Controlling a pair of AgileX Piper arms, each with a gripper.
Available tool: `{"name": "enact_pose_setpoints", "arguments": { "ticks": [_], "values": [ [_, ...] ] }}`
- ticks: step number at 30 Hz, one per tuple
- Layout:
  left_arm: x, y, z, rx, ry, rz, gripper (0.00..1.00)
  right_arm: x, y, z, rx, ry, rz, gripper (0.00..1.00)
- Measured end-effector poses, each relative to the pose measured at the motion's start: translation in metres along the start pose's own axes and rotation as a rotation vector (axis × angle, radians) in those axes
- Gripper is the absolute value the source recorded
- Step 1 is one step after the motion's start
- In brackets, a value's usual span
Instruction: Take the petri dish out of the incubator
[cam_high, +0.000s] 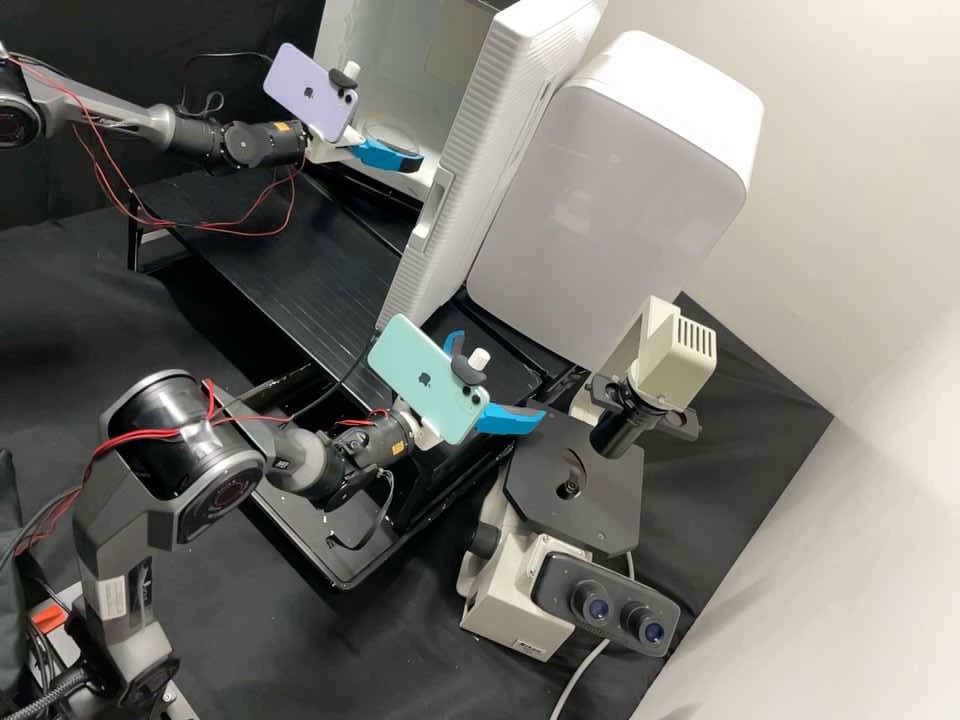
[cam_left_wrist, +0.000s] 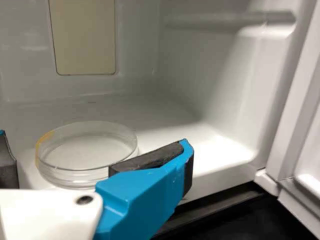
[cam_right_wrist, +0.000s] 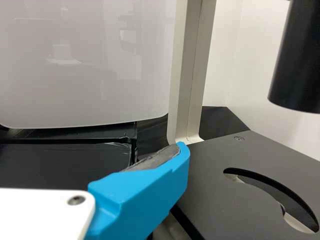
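Your left pincer (cam_left_wrist: 95, 157) is nearest, spread wide inside the incubator (cam_left_wrist: 225, 100), with one blue finger (cam_left_wrist: 150, 195) on either side of the petri dish (cam_left_wrist: 86, 150). That clear dish lies flat on the white chamber floor between the two pads, and you cannot tell whether either pad touches its rim. Past the fingertips the chamber's back wall carries a beige panel (cam_left_wrist: 84, 37). Behind the pincer, a lilac phone (cam_high: 310, 90) is clamped on the wrist.

Your right pincer (cam_high: 510, 412) is well apart from the dish, outside the chamber and lower down, with its fingers apart and nothing between them. Just beside its finger (cam_right_wrist: 150, 190) lies the black microscope stage (cam_right_wrist: 240, 170), and above that hangs a dark lens tube (cam_right_wrist: 300, 55). Ahead of the fingertips stands a glossy white housing (cam_right_wrist: 75, 60). A mint phone (cam_high: 425, 385) sits on that wrist, and the black bench (cam_high: 280, 260) runs under both arms
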Motion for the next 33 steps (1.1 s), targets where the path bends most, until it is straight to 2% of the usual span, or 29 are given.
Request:
{"name": "enact_pose_setpoints", "arguments": {
  "ticks": [6,10,16,22,26,33],
  "values": [
    [0.006,-0.002,-0.001,0.003,0.033,-0.02,1.0,0.0,0.0,0.0,0.0,0.0,0.0,1.0],
    [0.009,-0.003,-0.002,0.045,0.048,-0.024,1.0,0.0,0.0,0.0,0.0,0.0,0.0,1.0],
    [0.012,-0.003,-0.001,0.058,0.065,-0.018,1.0,0.0,0.0,0.0,0.0,0.0,0.0,1.0],
    [0.013,-0.004,0.001,0.053,0.076,-0.016,1.0,0.0,0.0,0.0,0.0,0.0,0.0,1.0],
    [0.013,-0.004,0.003,0.07,0.075,-0.018,1.0,0.0,0.0,0.0,0.0,0.0,0.0,1.0],
    [0.013,-0.002,0.004,0.062,0.077,-0.014,1.0,0.0,0.0,0.0,0.0,0.0,0.0,1.0]
  ]
}}
